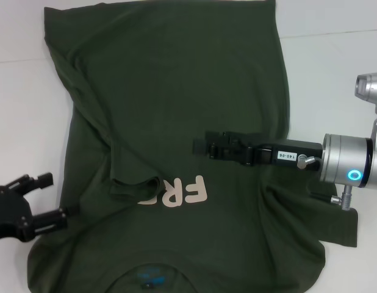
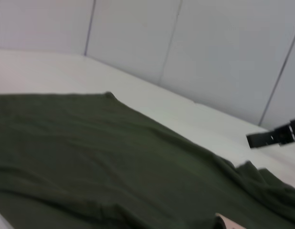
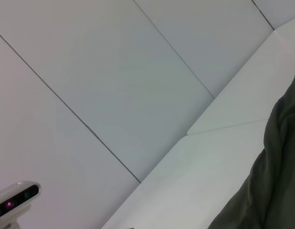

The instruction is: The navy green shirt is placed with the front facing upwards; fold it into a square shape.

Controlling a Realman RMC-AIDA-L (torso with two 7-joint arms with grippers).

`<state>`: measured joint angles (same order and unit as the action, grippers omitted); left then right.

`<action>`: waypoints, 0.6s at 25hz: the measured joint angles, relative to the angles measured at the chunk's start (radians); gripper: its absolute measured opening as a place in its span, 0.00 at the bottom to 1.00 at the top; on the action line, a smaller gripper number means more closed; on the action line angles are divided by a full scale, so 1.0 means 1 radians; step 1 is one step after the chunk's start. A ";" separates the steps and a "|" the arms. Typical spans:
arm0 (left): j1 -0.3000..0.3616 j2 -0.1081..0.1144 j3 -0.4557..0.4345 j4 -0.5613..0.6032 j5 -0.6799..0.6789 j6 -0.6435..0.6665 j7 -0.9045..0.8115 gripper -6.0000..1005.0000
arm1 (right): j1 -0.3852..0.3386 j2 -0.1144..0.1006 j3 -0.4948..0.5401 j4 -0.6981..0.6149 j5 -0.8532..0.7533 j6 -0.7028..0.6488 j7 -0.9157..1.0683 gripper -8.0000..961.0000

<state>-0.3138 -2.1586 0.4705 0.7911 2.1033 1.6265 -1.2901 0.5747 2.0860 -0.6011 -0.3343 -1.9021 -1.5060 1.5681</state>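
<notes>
The navy green shirt (image 1: pixel 176 91) lies front up on the white table (image 1: pixel 24 110), collar and blue neck label (image 1: pixel 150 278) toward me. Its left side is folded inward, and that flap covers part of the pink lettering (image 1: pixel 185 190). The sleeve (image 1: pixel 335 226) on the right lies spread out. My left gripper (image 1: pixel 51 198) stands open at the shirt's near left edge with nothing between its fingers. My right gripper (image 1: pixel 197 148) hovers over the middle of the shirt, pointing left, and also shows in the left wrist view as the right gripper (image 2: pixel 274 136). The shirt (image 2: pixel 90 152) fills the lower part of that view; the shirt's edge (image 3: pixel 276 181) shows in the right wrist view.
White table surface surrounds the shirt on the left and far right. Pale wall panels (image 2: pixel 209 57) rise behind the table. A small white camera (image 3: pixel 14 200) shows in a corner of the right wrist view.
</notes>
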 joint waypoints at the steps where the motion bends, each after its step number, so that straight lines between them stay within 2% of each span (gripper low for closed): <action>1: -0.001 0.000 0.004 0.000 0.007 0.000 -0.002 0.81 | -0.001 0.000 0.000 0.000 0.000 0.000 -0.001 0.85; 15: -0.054 0.006 0.043 0.007 0.119 -0.039 -0.068 0.80 | -0.008 0.003 0.004 0.011 0.002 0.001 -0.008 0.85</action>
<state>-0.3676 -2.1530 0.5140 0.7979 2.2228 1.5879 -1.3582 0.5664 2.0890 -0.5966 -0.3234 -1.9005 -1.5049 1.5598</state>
